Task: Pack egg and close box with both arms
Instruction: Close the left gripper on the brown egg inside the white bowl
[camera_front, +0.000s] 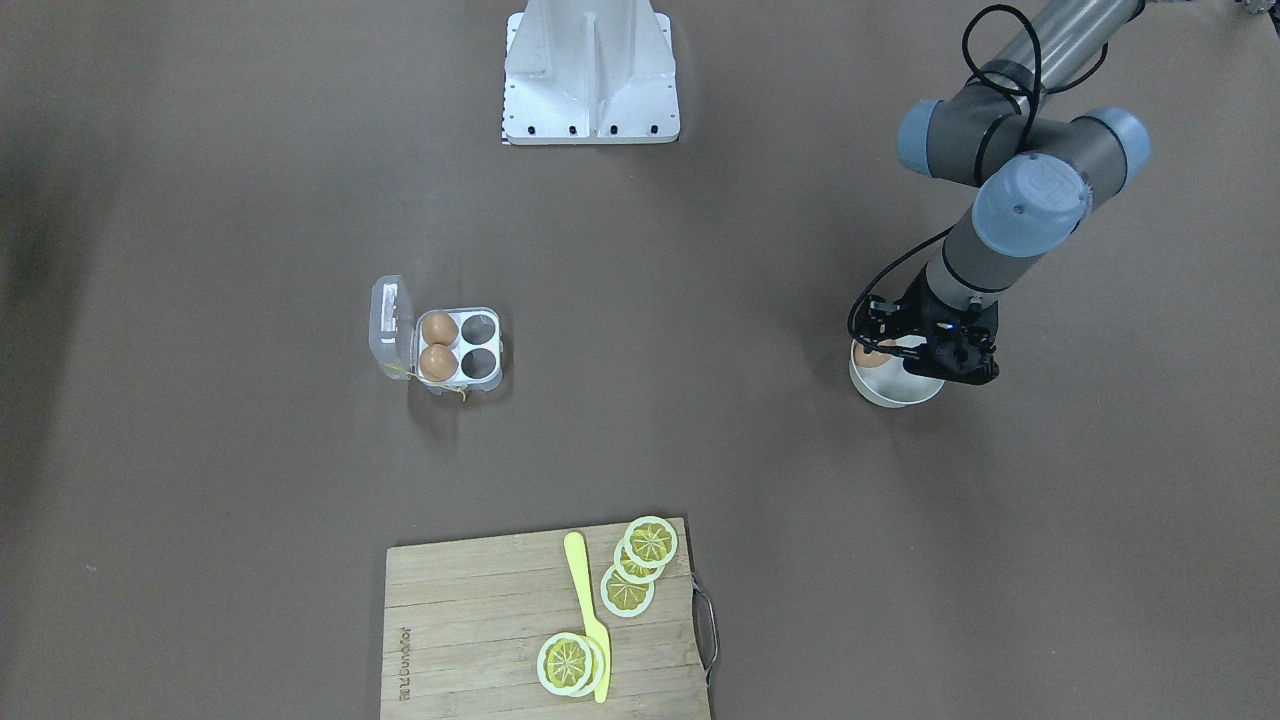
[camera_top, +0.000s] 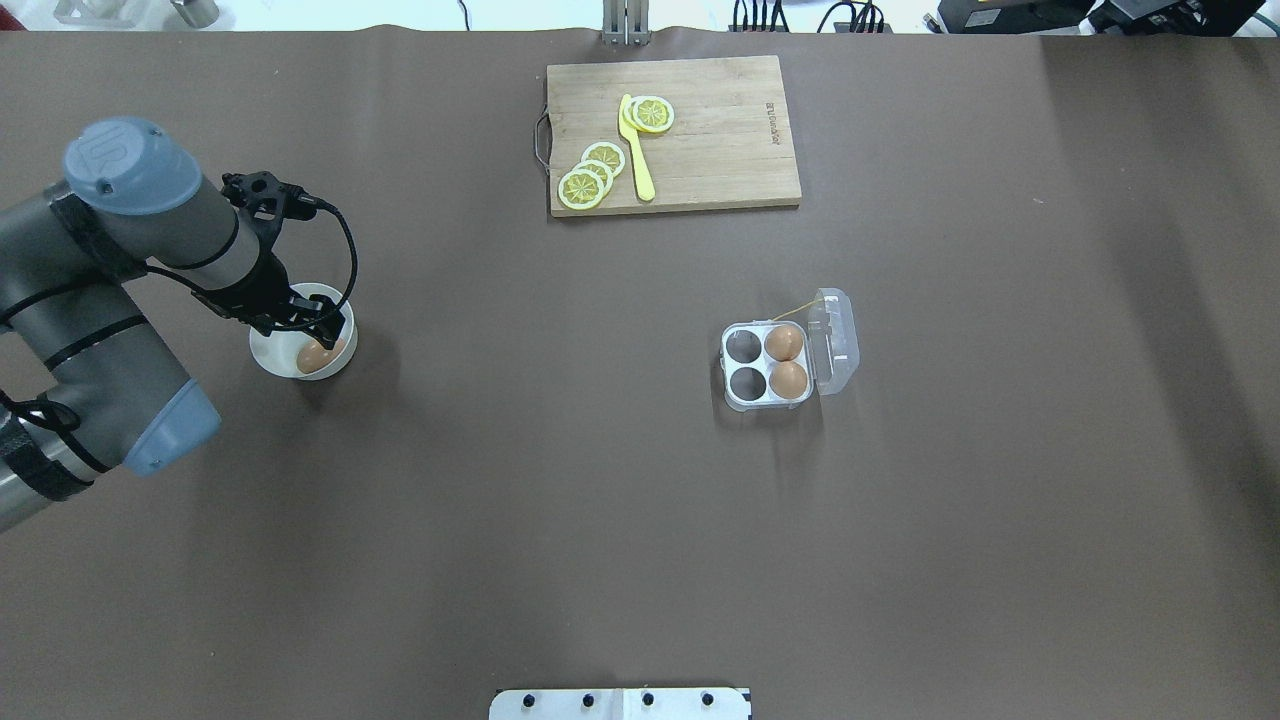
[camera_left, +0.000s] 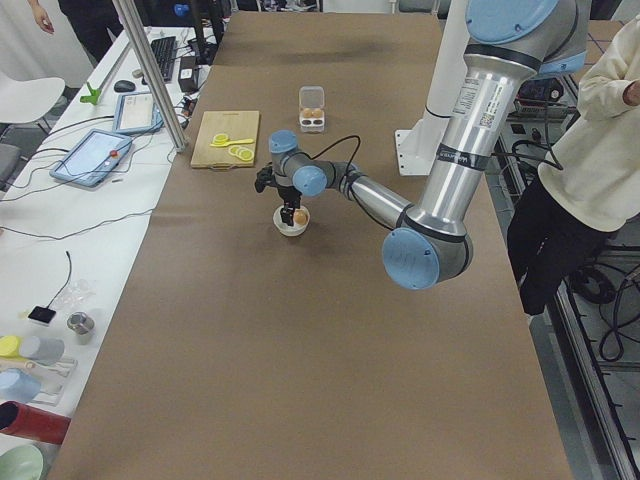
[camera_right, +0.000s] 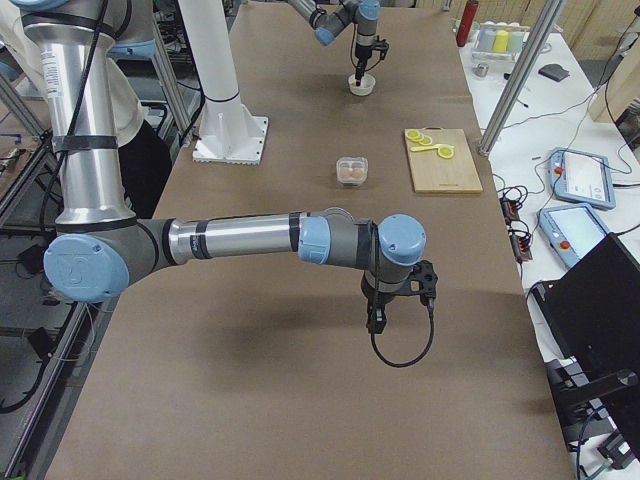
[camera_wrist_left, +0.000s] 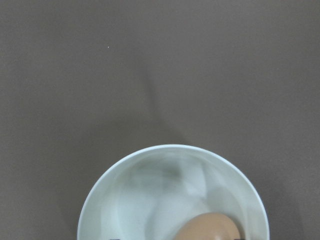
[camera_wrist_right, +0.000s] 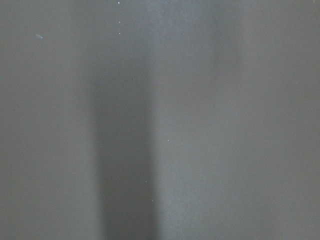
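The egg (camera_top: 315, 357) lies in a round white bowl (camera_top: 268, 358) on the table's left side. It also shows in the left wrist view (camera_wrist_left: 210, 227), low in the bowl (camera_wrist_left: 125, 200). My left gripper (camera_top: 322, 335) reaches down into the bowl at the egg; its fingers are open and do not grip it. The clear box (camera_top: 745, 362) stands open right of centre, lid (camera_top: 836, 340) folded back. Two eggs (camera_top: 784, 342) (camera_top: 789, 379) fill its cells beside the lid; the other two cells are empty. My right gripper (camera_right: 378, 318) hangs over bare table; its state cannot be told.
A wooden cutting board (camera_top: 720, 150) with lemon slices (camera_top: 590, 175) and a yellow knife (camera_top: 636, 150) lies at the far edge. The white robot base (camera_front: 590, 80) stands at the near edge. A person (camera_left: 600, 150) stands beside the table.
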